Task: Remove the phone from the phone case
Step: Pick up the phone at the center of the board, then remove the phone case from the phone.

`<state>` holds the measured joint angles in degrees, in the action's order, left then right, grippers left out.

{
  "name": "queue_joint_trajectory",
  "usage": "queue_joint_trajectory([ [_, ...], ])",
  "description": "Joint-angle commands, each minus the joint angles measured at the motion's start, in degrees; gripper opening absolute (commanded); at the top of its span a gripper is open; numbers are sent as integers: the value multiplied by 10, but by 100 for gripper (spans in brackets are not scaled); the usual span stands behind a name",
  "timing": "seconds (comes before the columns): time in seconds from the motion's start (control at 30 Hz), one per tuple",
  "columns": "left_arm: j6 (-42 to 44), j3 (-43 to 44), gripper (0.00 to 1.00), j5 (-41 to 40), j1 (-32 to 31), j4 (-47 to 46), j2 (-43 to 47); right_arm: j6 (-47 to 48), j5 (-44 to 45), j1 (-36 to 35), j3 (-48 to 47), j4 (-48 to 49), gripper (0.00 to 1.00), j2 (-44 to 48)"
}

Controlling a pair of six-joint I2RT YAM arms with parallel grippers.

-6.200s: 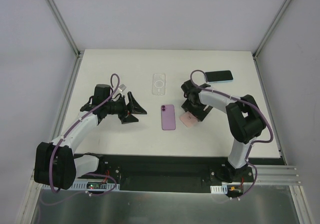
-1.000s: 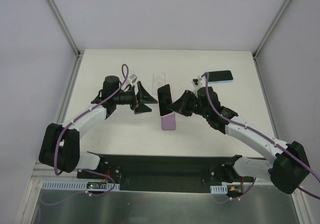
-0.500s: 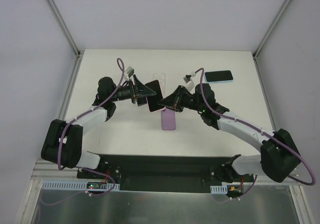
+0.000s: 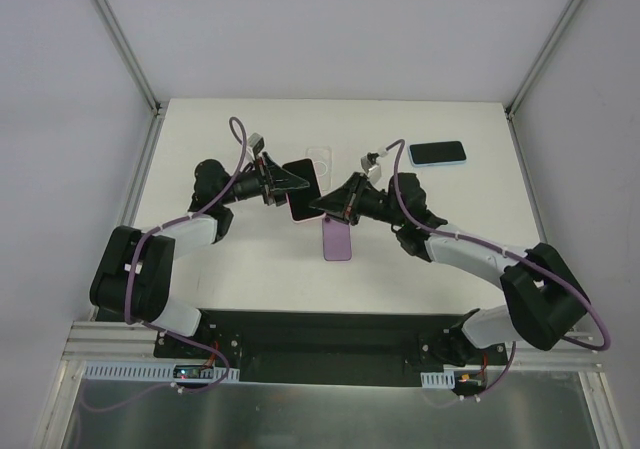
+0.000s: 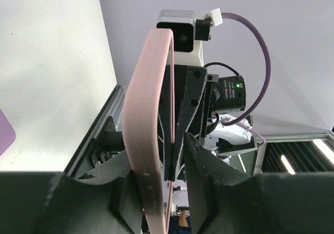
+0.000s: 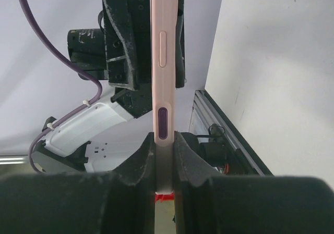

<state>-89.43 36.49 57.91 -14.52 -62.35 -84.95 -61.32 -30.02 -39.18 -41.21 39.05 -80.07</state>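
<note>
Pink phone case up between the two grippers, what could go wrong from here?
1. The pink phone case hangs in midair, held only by the fingertips of the right gripper while the left gripper closes on it. If either slips during the pull, it could drop.
2. The purple phone lies on the table just below, so a drop may hit it.
3. The grippers sit very close together and could collide.
</note>
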Motion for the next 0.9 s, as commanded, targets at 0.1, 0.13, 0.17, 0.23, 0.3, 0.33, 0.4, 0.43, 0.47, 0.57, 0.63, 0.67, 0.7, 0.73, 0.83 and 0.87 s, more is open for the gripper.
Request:
queue_joint_trajectory([
  [0.1,17,14,0,-6,8,-20,36,-16,-26,-1,-11,49,1,-12],
  [0.13,16,13,0,-3,9,-20,36,22,-16,-1,-18,10,3,3],
  [0.17,18,12,0,-2,10,-19,38,51,-1,-1,-26,-41,25,17],
  [0.23,23,13,0,5,12,-8,44,164,91,-14,-67,-249,50,75],
  [0.3,47,17,0,11,13,32,54,233,181,-38,-116,-462,64,107],
  [0.33,58,22,0,12,13,47,60,266,255,-44,-147,-509,64,130],
  [0.4,95,27,0,13,13,100,74,289,317,-56,-176,-608,63,145],
  [0.43,108,34,0,13,14,121,79,298,350,-59,-197,-631,63,147],
  [0.47,131,38,0,13,13,138,84,310,362,-61,-204,-650,63,148],
  [0.57,173,55,0,12,13,201,99,327,381,-79,-232,-684,63,139],
  [0.63,190,66,0,11,13,243,108,335,408,-106,-256,-710,63,119],
  [0.67,202,68,0,9,13,252,111,338,420,-116,-280,-721,63,110],
  [0.7,206,69,0,8,13,260,116,344,428,-134,-294,-739,63,99],
  [0.73,210,73,0,7,13,266,117,346,448,-142,-303,-748,63,80],
  [0.83,225,78,0,6,13,293,123,355,467,-163,-331,-760,63,57],
  [0.87,232,78,0,5,13,303,125,357,471,-167,-335,-762,63,55],
])
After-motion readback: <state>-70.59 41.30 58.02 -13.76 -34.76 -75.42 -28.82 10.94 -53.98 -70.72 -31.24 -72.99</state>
